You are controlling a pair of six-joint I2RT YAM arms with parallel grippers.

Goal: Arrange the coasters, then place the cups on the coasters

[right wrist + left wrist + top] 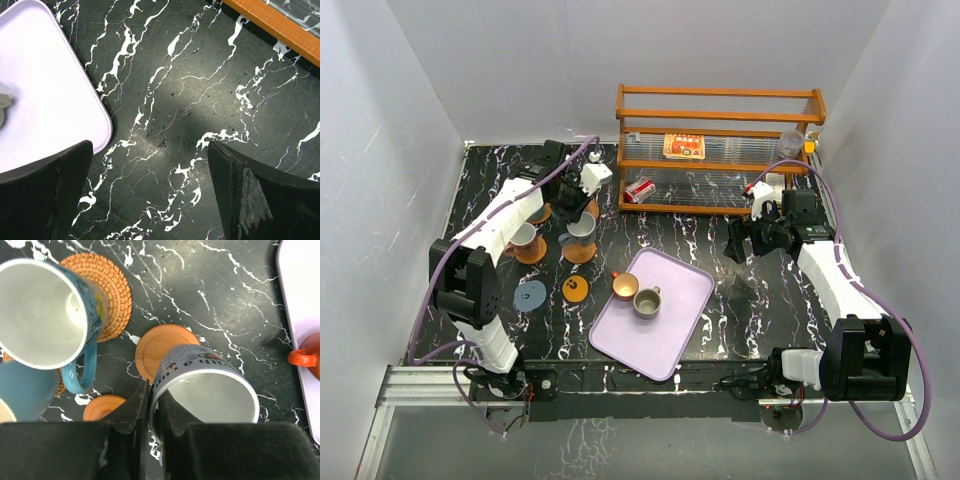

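Left of centre on the black marbled table, we saw the left gripper pinched shut on the rim of a grey-blue ceramic mug over a plain orange round coaster. We could not read the mug's dark lettering. The right gripper gaped wide, holding nothing, beside the lilac rectangular tray.

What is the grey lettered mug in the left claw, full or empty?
Empty. The left wrist view looks into the grey lettered mug and shows only its bare pale inside; the left claw pinches its rim.
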